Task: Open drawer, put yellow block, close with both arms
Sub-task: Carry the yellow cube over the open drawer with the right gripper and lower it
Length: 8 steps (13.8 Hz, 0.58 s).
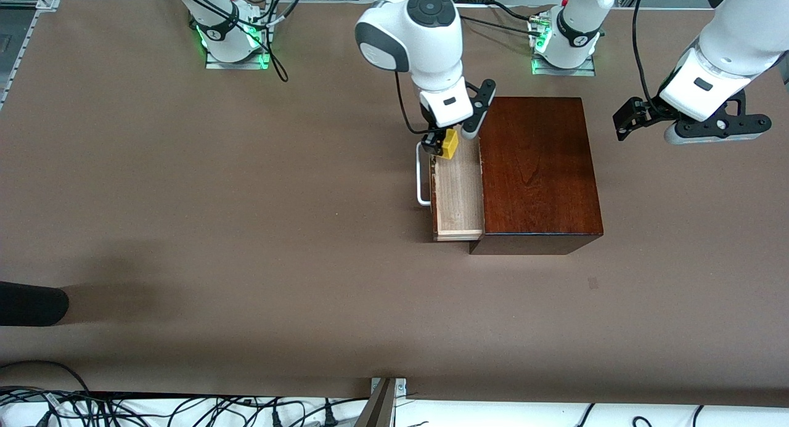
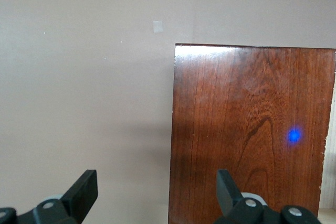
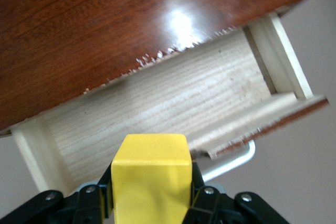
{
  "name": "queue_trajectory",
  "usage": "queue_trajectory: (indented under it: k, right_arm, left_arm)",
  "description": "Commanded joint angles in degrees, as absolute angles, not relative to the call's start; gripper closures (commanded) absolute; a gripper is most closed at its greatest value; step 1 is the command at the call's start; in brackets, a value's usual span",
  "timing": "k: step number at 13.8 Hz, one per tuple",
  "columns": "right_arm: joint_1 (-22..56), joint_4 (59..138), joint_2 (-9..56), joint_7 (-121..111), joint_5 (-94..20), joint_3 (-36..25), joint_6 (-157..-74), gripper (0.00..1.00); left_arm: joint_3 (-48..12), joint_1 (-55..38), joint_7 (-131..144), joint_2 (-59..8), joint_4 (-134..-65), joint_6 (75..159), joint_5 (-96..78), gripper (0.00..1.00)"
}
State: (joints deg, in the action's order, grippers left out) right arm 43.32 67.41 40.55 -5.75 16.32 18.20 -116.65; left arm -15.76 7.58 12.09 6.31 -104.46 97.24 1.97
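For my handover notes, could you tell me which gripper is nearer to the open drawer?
Right. The right gripper holds the yellow block over the drawer; the left gripper, open, hangs past the box at the left arm's end.

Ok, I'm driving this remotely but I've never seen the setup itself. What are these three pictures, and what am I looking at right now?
You have two white robot arms at a brown table. The big picture is from a high camera facing them; the other two come from cameras on each arm's wrist, looking down past its fingers.

On the table stands a glossy dark wooden box. Its drawer is pulled out toward the right arm's end of the table, showing a pale, bare wooden tray and a white bar handle.

The right gripper is shut on the yellow block and is over the open drawer, near its handle edge. Its wrist picture shows the block between the fingers, with the tray below.

The left gripper is open, holds nothing, and waits above the table beside the box.
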Motion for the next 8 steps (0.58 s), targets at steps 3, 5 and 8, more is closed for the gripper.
queue_trajectory:
  k: [3, 5, 8]
  right_arm:
    - [48.5, 62.8, 45.5, -8.7, 22.2, 17.6, -114.6, 1.0]
    - [48.9, 62.7, 46.8, -12.1, 22.4, 17.6, -115.0, 1.0]
    - [48.9, 62.0, 47.6, -13.7, 22.4, 17.6, -115.1, 1.0]
  left_arm:
    - [-11.7, 4.1, 10.5, 5.8, -103.0, 96.2, 0.7, 0.0]
    - [-3.2, -3.7, 10.4, 5.3, -103.0, 96.2, 0.7, 0.0]
    - [-3.0, -4.0, 10.4, 5.0, -102.8, 96.2, 0.7, 0.0]
